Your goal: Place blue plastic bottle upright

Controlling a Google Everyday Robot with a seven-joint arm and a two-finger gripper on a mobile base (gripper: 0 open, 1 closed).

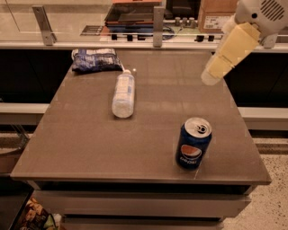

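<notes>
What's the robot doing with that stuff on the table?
The robot's gripper hangs above the far right side of the table, touching nothing. The blue plastic bottle it should stand up lies on its side, cap toward the blue snack bag. A Pepsi can stands upright near the front.

I count one blue plastic bottle [123, 95], one dark blue Pepsi can [192, 143] and one crinkled blue snack bag [94, 59]. That makes three loose items, all on a single table [90, 148]. On the counter behind it I count two upright metal posts, the left post [43, 24] and the middle post [157, 20], and one cardboard box [218, 13]. I have one gripper [210, 75], which hangs above the table's far right edge.
</notes>
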